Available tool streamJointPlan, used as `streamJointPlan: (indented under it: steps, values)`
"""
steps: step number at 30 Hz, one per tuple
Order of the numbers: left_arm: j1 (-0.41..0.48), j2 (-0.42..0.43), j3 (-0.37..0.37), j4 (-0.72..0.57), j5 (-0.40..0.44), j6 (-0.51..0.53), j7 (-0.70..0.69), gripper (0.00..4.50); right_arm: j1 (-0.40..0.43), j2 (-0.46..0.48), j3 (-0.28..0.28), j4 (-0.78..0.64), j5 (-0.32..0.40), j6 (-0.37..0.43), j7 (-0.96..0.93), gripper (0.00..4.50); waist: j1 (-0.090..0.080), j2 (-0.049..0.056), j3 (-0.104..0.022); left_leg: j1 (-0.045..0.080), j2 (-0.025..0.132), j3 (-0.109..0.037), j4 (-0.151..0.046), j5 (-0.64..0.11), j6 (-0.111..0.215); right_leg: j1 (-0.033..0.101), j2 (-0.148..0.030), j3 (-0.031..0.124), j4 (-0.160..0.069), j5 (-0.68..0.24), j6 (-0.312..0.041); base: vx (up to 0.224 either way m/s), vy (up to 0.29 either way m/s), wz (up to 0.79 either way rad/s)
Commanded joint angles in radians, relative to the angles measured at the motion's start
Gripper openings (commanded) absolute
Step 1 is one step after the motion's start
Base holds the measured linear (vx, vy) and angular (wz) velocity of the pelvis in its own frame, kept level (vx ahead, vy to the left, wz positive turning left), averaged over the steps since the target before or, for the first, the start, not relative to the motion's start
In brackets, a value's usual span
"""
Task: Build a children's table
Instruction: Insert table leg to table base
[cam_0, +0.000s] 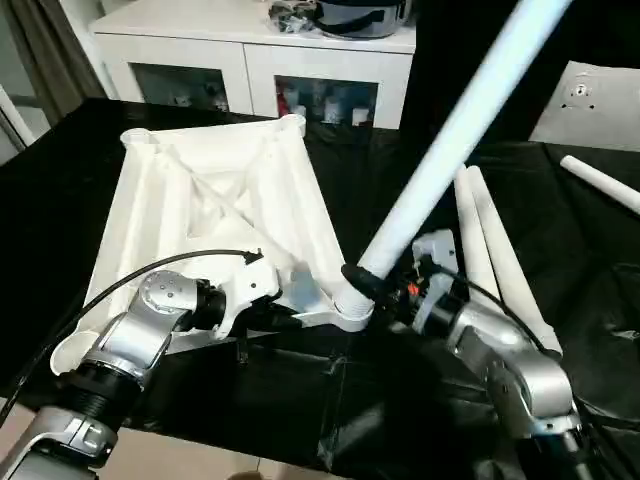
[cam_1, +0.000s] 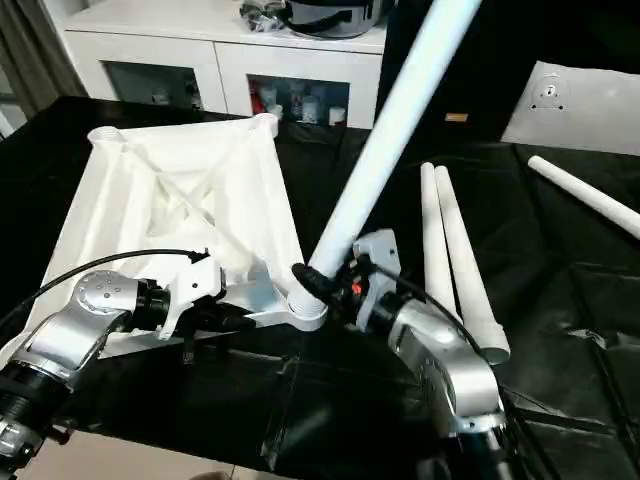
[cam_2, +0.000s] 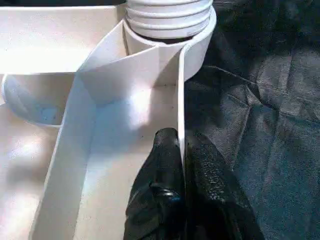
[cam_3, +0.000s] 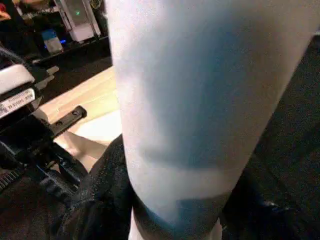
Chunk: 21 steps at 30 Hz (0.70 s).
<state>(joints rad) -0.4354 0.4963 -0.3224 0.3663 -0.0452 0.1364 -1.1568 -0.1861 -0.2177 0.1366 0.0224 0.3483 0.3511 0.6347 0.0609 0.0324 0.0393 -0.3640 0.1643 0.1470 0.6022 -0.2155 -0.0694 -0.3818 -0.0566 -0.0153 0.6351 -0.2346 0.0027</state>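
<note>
Two grips hold the work at one corner. The left gripper (cam_2: 181, 150) is pinched nearly shut on the raised rim (cam_2: 181, 100) of the tabletop (cam_0: 215, 195), one black finger on the inner face of that thin wall and the other on its outer face. Just beyond its fingertips along the rim sits the round corner socket (cam_0: 350, 305), and the ribbed, threaded end of a leg (cam_2: 167, 15) is seated in it.

The right gripper (cam_0: 372, 280) stands about half spread around the lower end of that same leg (cam_0: 450, 130), a black finger on each side of the tube, right above the socket. From between these jaws the leg rises steeply, tilted away from the robot and toward its right, running out past the top of the head views.

Outward from the left gripper, the tabletop lies upside down on the black cloth (cam_0: 420, 400), ribs facing up, stretching away from the robot toward a white cabinet (cam_0: 250, 60) behind. Just beyond the right gripper, on the far side of the right forearm, two more legs (cam_0: 490, 250) lie side by side on the cloth, touching or nearly so. A fourth leg (cam_0: 600, 180) lies well apart, farther to the robot's right.
</note>
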Motion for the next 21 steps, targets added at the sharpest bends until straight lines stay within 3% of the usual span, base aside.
streamJointPlan:
  steps: [1, 2, 4, 6, 7, 9, 10, 16, 21]
  values:
    - [-0.02, -0.003, 0.032, -0.016, -0.026, -0.025, 0.01, 0.0, 0.066, -0.041, 0.074, 0.07, -0.09, 0.035, 0.008, 1.89, 0.002, 0.003, -0.051, 0.006, 0.051, -0.008, -0.075, -0.103, 0.012, 0.046, -0.073, 0.036, -0.07, 0.032, -0.243, 0.0, 0.0, 0.0]
    - [-0.02, -0.003, 0.031, -0.016, -0.025, -0.026, 0.01, 0.0, 0.065, -0.045, 0.081, 0.069, -0.098, 0.029, 0.01, 1.89, 0.001, 0.0, -0.051, 0.005, 0.051, -0.008, -0.075, -0.101, 0.014, 0.047, -0.074, 0.037, -0.069, 0.034, -0.242, 0.0, 0.0, 0.0]
    - [-0.022, 0.005, 0.018, -0.012, -0.012, -0.034, -0.004, 0.0, 0.038, -0.09, 0.159, 0.079, -0.158, -0.002, 0.068, 1.89, 0.001, -0.002, -0.049, 0.005, 0.05, -0.007, -0.075, -0.108, 0.016, 0.047, -0.073, 0.036, -0.072, 0.016, -0.234, 0.0, 0.0, 0.0]
    - [-0.022, 0.007, 0.015, -0.012, -0.009, -0.036, -0.007, 0.0, 0.029, -0.103, 0.181, 0.083, -0.171, -0.006, 0.089, 1.89, -0.001, 0.001, -0.047, 0.006, 0.051, -0.007, -0.077, -0.129, 0.014, 0.043, -0.074, 0.038, -0.076, -0.015, -0.233, 0.0, 0.0, 0.0]
    - [-0.022, 0.009, 0.012, -0.013, -0.006, -0.038, -0.011, 0.0, 0.022, -0.112, 0.196, 0.086, -0.177, -0.006, 0.106, 1.89, -0.001, -0.007, -0.047, 0.006, 0.052, -0.008, -0.079, -0.142, 0.013, 0.045, -0.075, 0.038, -0.076, -0.038, -0.231, 0.0, 0.0, 0.0]
    - [-0.02, 0.014, 0.005, -0.016, -0.001, -0.04, -0.021, 0.0, 0.012, -0.125, 0.219, 0.094, -0.188, -0.016, 0.135, 1.89, -0.002, -0.006, -0.047, 0.008, 0.053, -0.008, -0.079, -0.142, 0.014, 0.044, -0.075, 0.039, -0.077, -0.04, -0.231, 0.0, 0.0, 0.0]
    - [-0.019, 0.017, 0.0, -0.017, 0.004, -0.044, -0.027, 0.0, 0.004, -0.128, 0.227, 0.102, -0.189, -0.019, 0.151, 1.89, -0.003, -0.013, -0.046, 0.007, 0.053, -0.007, -0.079, -0.14, 0.017, 0.045, -0.075, 0.04, -0.077, -0.031, -0.231, 0.0, 0.0, 0.0]
    - [-0.025, 0.032, -0.025, -0.023, 0.013, -0.064, -0.072, 0.0, -0.017, -0.135, 0.249, 0.129, -0.172, -0.027, 0.221, 1.89, -0.004, -0.014, -0.051, 0.012, 0.054, -0.008, -0.08, -0.134, 0.022, 0.045, -0.073, 0.037, -0.072, 0.031, -0.242, 0.0, 0.0, 0.0]
    - [-0.062, 0.034, -0.059, -0.006, 0.029, -0.099, -0.127, 0.0, -0.03, -0.135, 0.263, 0.147, -0.154, -0.031, 0.285, 1.89, -0.006, -0.019, -0.043, 0.02, 0.057, -0.009, -0.092, -0.238, 0.005, 0.04, -0.074, 0.039, -0.086, -0.098, -0.234, 0.0, 0.0, 0.0]
